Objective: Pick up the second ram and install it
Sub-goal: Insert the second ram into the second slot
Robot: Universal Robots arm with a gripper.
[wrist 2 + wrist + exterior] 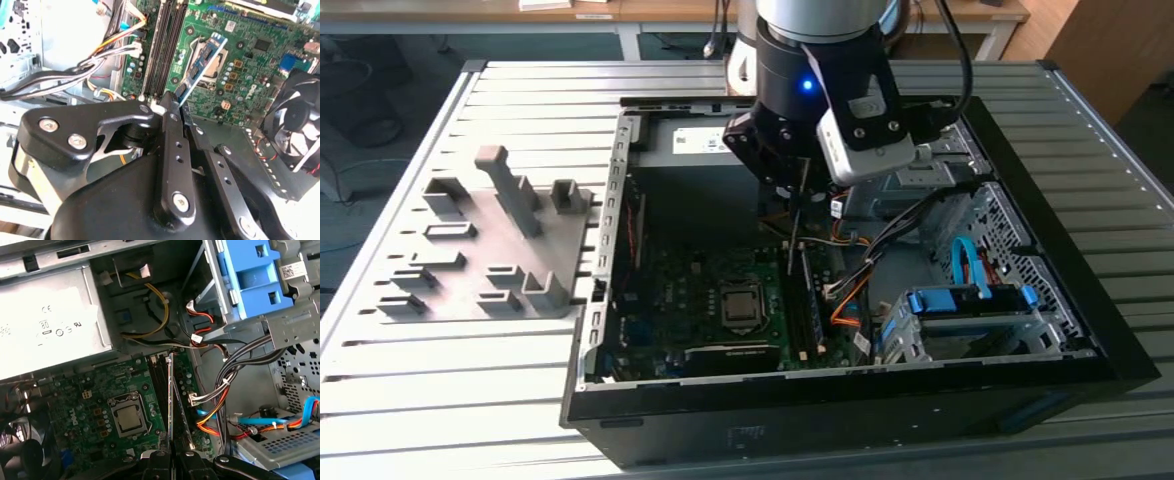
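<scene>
1. Blocks of gray plastic (494,240) stand at the exterior view's left, on the slatted metal table (400,400).
2. Beside them lies the open black computer case (854,400), with a green motherboard (680,300) inside.
3. Over the board, the black gripper (171,457) is clenched on the second ram (204,57), a thin blue stick with dark chips. It is held above the long black slots (159,382); contact cannot be told.
4. Toward the exterior view's right sits a blue plastic drive bracket (967,300).

Silver arm tube (821,15), black wrist (787,95) with blue light (810,84); grey camera (870,152) at 4 o'clock; black gripper (176,107) links, silver screws (49,124).
</scene>
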